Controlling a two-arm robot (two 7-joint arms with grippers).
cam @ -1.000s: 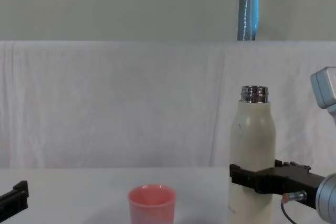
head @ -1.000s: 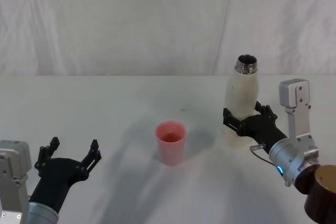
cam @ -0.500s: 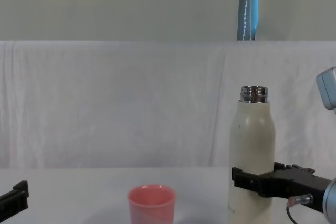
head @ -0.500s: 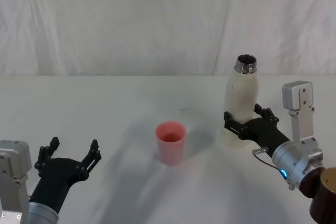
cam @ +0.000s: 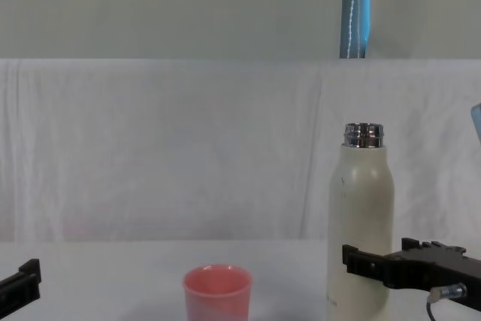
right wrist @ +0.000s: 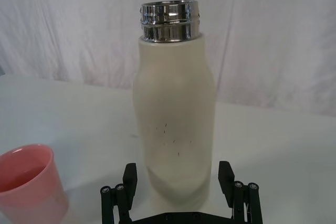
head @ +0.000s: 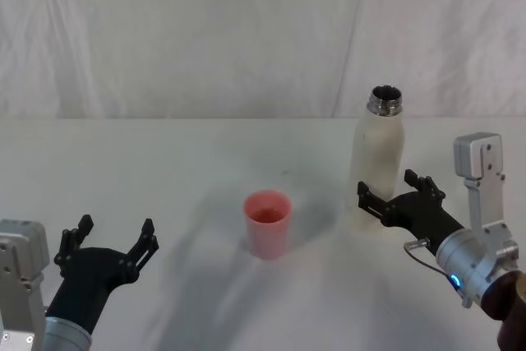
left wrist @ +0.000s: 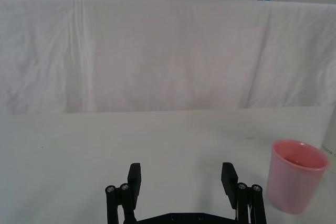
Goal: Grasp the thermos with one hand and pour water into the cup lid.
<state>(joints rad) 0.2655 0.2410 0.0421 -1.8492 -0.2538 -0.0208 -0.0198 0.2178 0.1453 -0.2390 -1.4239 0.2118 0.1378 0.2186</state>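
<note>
The thermos [head: 379, 162] is seen standing upright on the white table [head: 181, 170], its lid off and its shiny threaded steel neck open at the top. Everything else is placed here in relation to this thermos. The pink cup lid [head: 267, 223] is set upright on the table to the left of the thermos and a little nearer the robot, well apart from it, with bare tabletop between the two. The right gripper [head: 396, 193] is held low at the near right side of the thermos, level with its lower body. Its black fingers [right wrist: 226, 178] are spread wide, wider than the thermos itself, and nothing is gripped by them; in the right wrist view the base of the thermos is seen just beyond and between the two fingertips, with a gap left on either side, so no contact is shown. In the chest view the right gripper [cam: 376, 262] is seen across the lower front of the thermos [cam: 361, 223]. The left gripper [head: 111, 240] is held far to the left of the thermos, beyond the cup lid, low over the table, its fingers [left wrist: 134, 179] likewise spread apart and empty. A creased white cloth [head: 205, 30] is hung behind the thermos as a backdrop.
</note>
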